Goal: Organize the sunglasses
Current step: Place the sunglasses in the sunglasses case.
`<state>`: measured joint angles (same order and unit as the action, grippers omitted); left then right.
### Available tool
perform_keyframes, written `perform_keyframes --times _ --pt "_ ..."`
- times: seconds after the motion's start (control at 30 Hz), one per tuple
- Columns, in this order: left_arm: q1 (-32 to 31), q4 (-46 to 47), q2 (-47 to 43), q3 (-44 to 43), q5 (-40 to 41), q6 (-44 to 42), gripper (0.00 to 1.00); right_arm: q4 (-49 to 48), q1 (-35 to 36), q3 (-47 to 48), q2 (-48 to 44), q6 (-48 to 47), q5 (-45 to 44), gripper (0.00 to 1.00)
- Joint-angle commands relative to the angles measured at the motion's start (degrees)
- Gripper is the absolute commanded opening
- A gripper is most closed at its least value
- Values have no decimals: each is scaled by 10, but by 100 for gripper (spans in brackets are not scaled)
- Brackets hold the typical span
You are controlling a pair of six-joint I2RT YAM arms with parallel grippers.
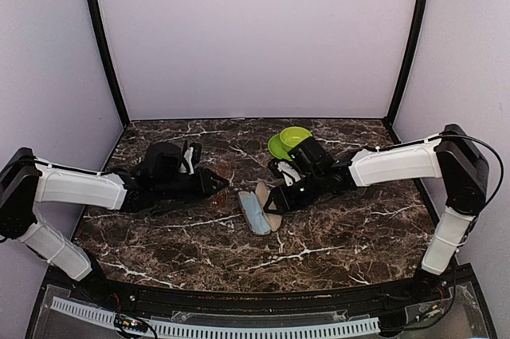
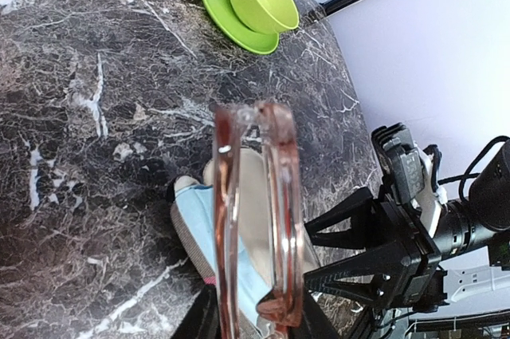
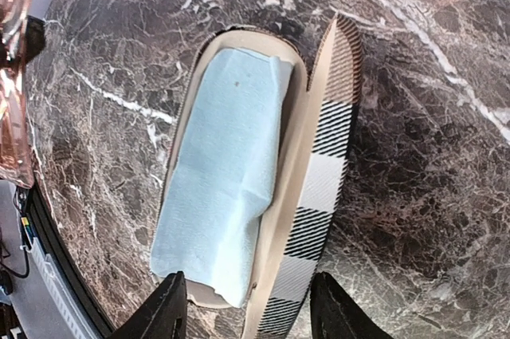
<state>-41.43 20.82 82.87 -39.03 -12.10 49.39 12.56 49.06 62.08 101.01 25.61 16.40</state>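
**Top view.** Dark marble-pattern table (image 1: 159, 235) with white veins. The glasses case (image 1: 259, 210) lies open near the middle, a long oval. The right gripper (image 1: 272, 199) is just right of the case; whether it touches cannot be told here. The left gripper (image 1: 221, 183) is left of the case and apart from it; its load is too small to make out. A glossy lime-green bowl (image 1: 296, 138) sits on a matching saucer (image 1: 279, 147) behind the case.

**Left wrist view.** The left gripper is clamped on folded sunglasses (image 2: 255, 219) with a thick, rounded, glossy frame of translucent pink plastic. They are held off the table beside the case, apart from it.

**Right wrist view.** The case lining is smooth and beige. A pale blue cloth (image 3: 227, 171), folded and matte, fills the tray. The lid (image 3: 327, 171) is black, white and grey check fabric, open along the tray's long edge. The right fingers (image 3: 169, 307) are spread, one on either side of the case's near end, gripping nothing.
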Motion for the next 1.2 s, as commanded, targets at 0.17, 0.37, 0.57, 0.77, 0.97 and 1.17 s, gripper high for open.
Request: perform_keyframes --times 0.17,0.37,0.57,0.77,0.97,1.17 --pt "-20 61 57 -48 -14 52 27 -49 9 -22 -14 30 -13 54" --pt "-32 81 101 -62 -17 79 28 -65 12 -28 -15 39 -8 54" --pt "-46 70 135 -91 -18 88 29 -75 12 -30 -14 42 -5 54" --pt "-59 25 152 -117 -2 97 32 -80 16 -30 -13 45 -3 54" --pt "-64 2 154 -114 15 118 33 -85 19 -33 -13 48 -5 54" --pt "-69 1 168 -115 6 141 33 -89 23 -35 -13 49 -5 55"
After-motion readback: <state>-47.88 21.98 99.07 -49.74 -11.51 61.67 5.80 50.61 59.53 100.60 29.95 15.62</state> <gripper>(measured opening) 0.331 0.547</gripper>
